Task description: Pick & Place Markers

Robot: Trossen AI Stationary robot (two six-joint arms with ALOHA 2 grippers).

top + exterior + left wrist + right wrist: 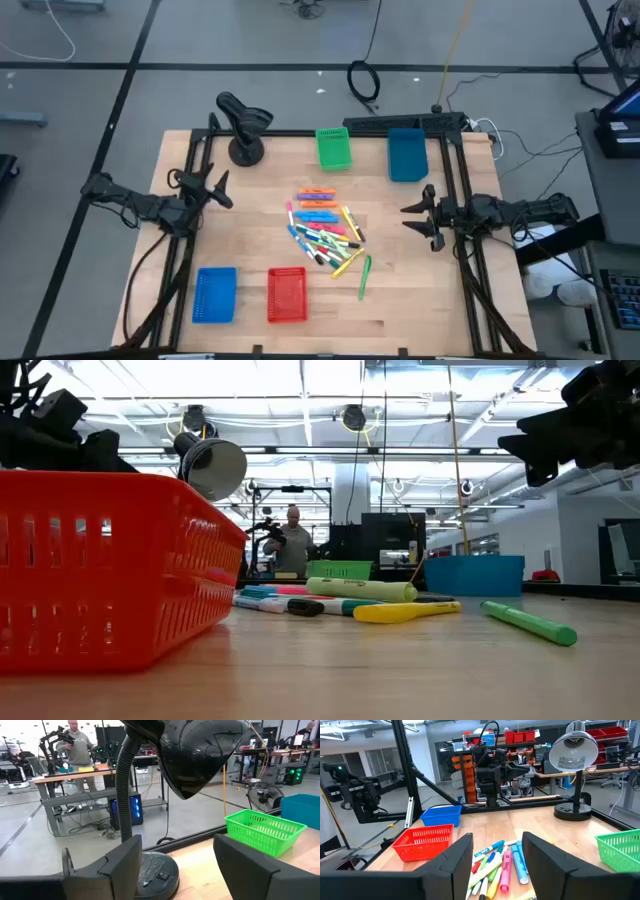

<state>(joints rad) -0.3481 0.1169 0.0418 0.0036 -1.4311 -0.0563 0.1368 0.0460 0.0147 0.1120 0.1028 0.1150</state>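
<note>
The markers lie heaped mid-counter, touching and crossing. The left claw and right claw hang spread and empty at opposite side edges. A grab there would likely catch two markers or scatter the heap.

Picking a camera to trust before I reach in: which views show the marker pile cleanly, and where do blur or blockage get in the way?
High view: markers evenly lit, tiny but unobstructed. Low view: red basket looms large and soft, hiding part of the pile; bright ceiling lights behind. Right wrist view: pile clear between the right gripper fingers. Left wrist view: left gripper faces the lamp; no markers.
</note>
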